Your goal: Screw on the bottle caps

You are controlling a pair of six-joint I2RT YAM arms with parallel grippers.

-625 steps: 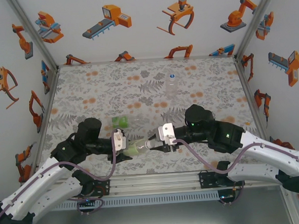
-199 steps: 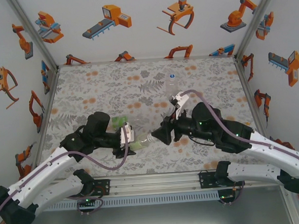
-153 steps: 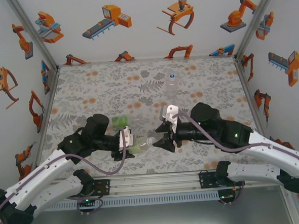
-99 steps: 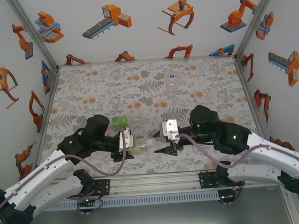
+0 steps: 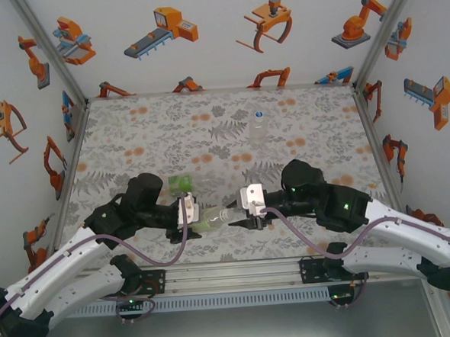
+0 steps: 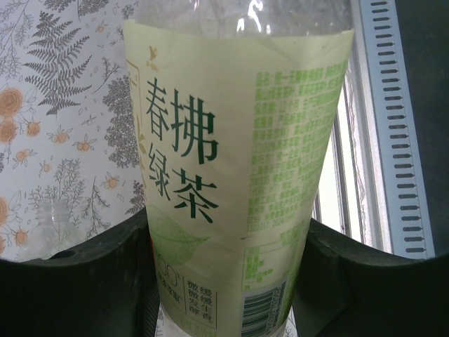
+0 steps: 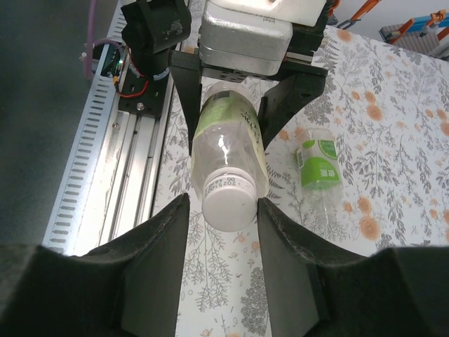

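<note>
The left tool [image 5: 194, 222] clamps the pale-label bottle [image 6: 231, 161] level above the table's [image 5: 169, 126] near edge — its white cap [image 7: 230, 200] sits between the right tool's [image 7: 223, 206] narrowly parted jaws, a slim gap showing on one side.

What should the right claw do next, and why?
Probably close the right claw onto the white cap, then twist. Its fingers flank the cap with a sliver of gap on one side, so there is no grip yet. The cap already sits on the neck of the pale-green-labelled bottle, which the left claw clamps horizontally.
</note>
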